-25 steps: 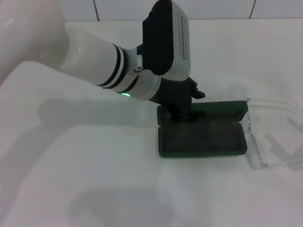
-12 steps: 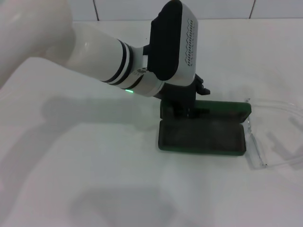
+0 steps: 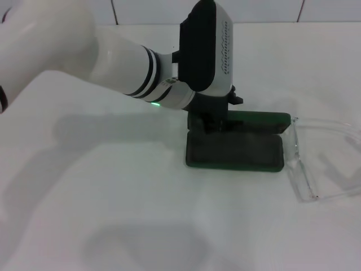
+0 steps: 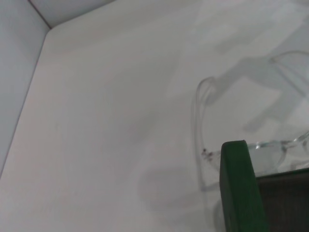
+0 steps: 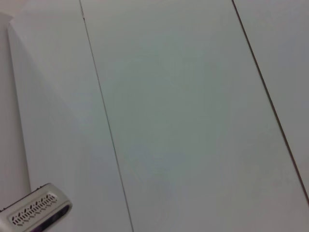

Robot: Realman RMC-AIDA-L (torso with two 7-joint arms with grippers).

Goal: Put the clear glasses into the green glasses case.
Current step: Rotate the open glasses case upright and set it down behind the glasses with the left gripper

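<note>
The green glasses case (image 3: 234, 152) lies open in the middle of the white table, dark lining up. Its lid (image 3: 256, 121) stands tilted up along the far side. My left gripper (image 3: 217, 121) reaches down onto the lid's left end and is part open on it; the dark fingers are partly hidden by the wrist. The clear glasses (image 3: 304, 175) rest on the table just right of the case, one temple arm running off to the right. In the left wrist view the lid's green edge (image 4: 239, 188) rises in front of the clear glasses (image 4: 200, 121). My right gripper is out of view.
The white table (image 3: 113, 214) meets a tiled wall (image 3: 265, 10) at the back. The right wrist view shows only wall tiles and a corner of the left arm's silver wrist casing (image 5: 34, 215).
The lid has swung up more steeply with my left gripper on it, and the whole case has turned slightly, its right end away from the glasses.
</note>
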